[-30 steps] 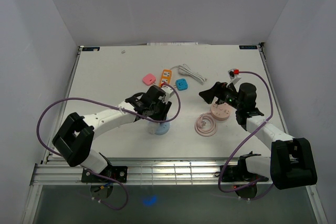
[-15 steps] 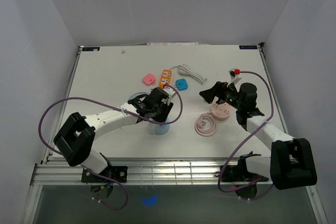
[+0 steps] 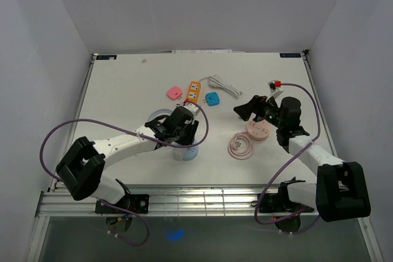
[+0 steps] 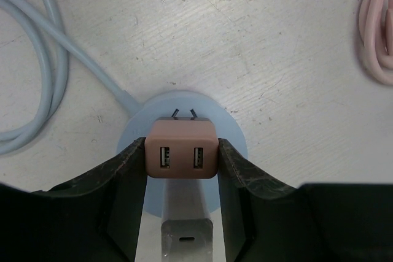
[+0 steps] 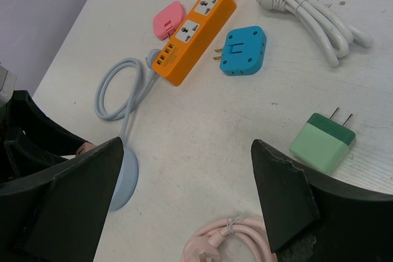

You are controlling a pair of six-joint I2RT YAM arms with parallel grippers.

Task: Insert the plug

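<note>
brown plug (image 4: 181, 148): one; orange power strip (image 5: 193, 35): one.

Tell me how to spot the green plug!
Find the orange power strip on the table. Past the blue adapter beside it, toward the right gripper, lies the green plug. It is the only green one, pale with a dark band at its prongs.

I see a white counter (image 3: 123, 90), on it orange power strip (image 3: 194, 90), pink adapter (image 3: 174, 92), blue adapter (image 3: 213, 98), white cord bundle (image 3: 225, 85), green charger (image 5: 322, 141), pink coiled cable (image 3: 240, 146), pale blue round base (image 4: 230, 139)
</note>
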